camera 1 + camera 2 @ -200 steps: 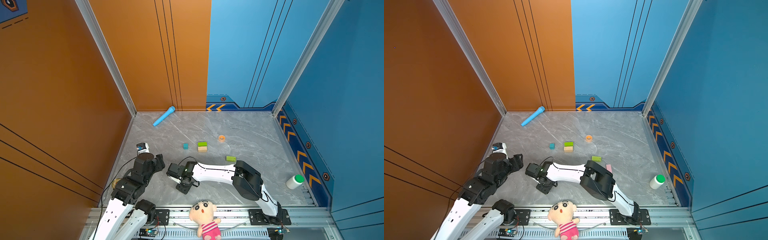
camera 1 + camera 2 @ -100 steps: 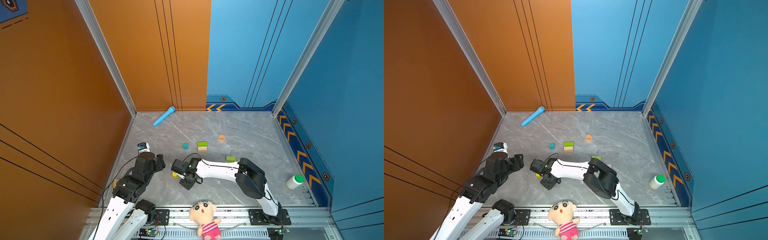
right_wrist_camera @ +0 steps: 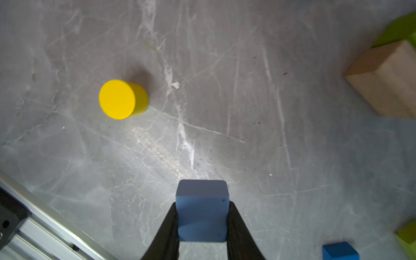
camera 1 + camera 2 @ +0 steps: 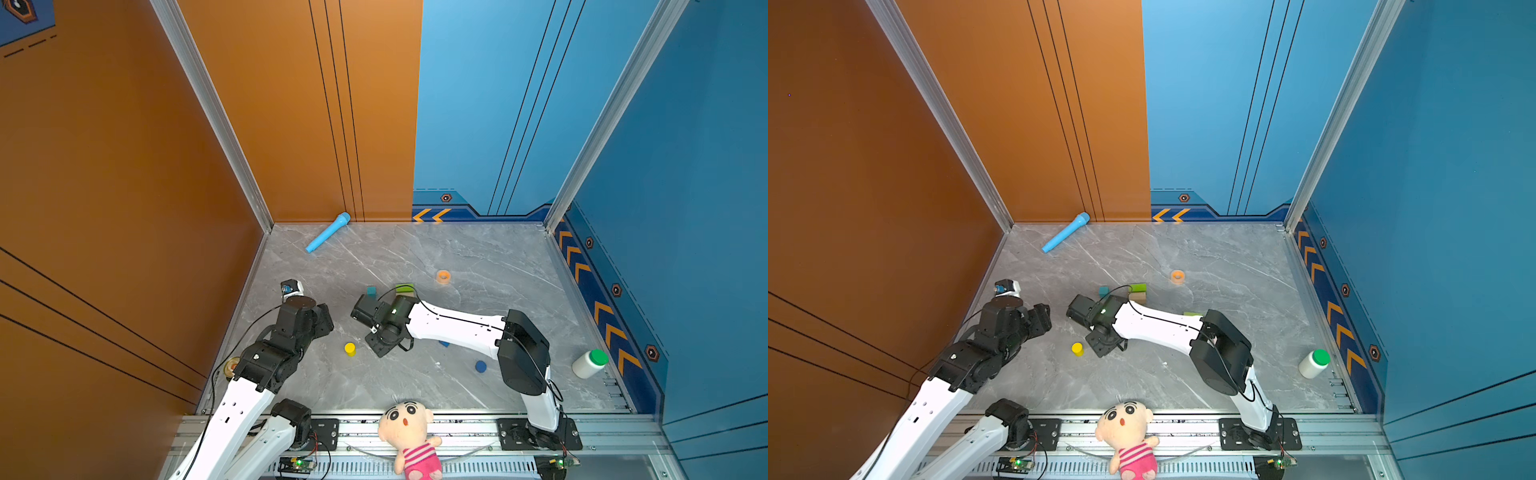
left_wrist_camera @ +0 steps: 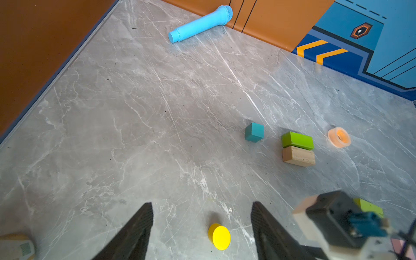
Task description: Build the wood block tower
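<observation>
Grey worktop (image 4: 478, 257) holds a tan brick (image 5: 298, 156). Right end effector (image 3: 202, 209) pinches the light blue cube (image 3: 201, 195), likely to stack it there. Left end effector (image 5: 201, 204) hangs open, empty.

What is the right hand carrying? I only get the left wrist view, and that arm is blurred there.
Observer: A light blue cube, gripped by the right hand.
Reviewer: Any blocks outside my view?
Observer: A dark blue round block on the table, near the right arm.
Reviewer: Anything that isn't a block?
Observer: A white bottle with a green cap, by the chevron-striped side wall.
</observation>
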`<state>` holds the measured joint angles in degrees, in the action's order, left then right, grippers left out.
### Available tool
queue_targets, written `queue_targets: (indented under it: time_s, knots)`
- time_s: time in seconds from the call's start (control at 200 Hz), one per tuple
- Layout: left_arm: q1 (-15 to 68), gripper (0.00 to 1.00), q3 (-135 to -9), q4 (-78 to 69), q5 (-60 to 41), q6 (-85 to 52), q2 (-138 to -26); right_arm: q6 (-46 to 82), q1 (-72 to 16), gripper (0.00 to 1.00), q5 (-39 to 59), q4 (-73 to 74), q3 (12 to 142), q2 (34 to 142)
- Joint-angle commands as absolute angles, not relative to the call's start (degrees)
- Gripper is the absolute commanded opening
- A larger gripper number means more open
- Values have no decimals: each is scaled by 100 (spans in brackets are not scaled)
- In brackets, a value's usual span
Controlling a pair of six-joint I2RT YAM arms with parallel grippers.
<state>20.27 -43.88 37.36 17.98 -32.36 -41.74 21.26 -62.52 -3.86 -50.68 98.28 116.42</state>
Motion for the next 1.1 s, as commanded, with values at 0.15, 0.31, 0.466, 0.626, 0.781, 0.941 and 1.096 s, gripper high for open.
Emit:
queue_targets:
  time_s: [0.15, 0.31, 0.466, 0.626, 0.781, 0.941, 1.096]
  knots:
    - [1757, 71, -4718, 3118, 1464, -3007, -4828, 3116, -5599, 28, -1030, -5611, 10927, 12031]
    - [1596, 71, -4917, 3015, 1229, -2892, -5236, 3576, -5273, 28, -1123, -5636, 11305, 12329]
    - [1393, 71, -4941, 2922, 1011, -2826, -5457, 3799, -5066, 27, -1240, -5718, 11610, 12606]
    - [1174, 71, -4931, 2832, 792, -2806, -5570, 3990, -4892, 27, -1356, -5731, 11762, 12777]
    - [1010, 71, -4933, 2778, 635, -2803, -5666, 4075, -4733, 27, -1299, -5731, 11969, 13015]
    - [899, 71, -4940, 2732, 524, -2801, -5738, 4108, -4606, 27, -1255, -5739, 12173, 13231]
    - [812, 71, -4939, 2698, 466, -2799, -5800, 4128, -4511, 27, -1180, -5734, 12300, 13406]
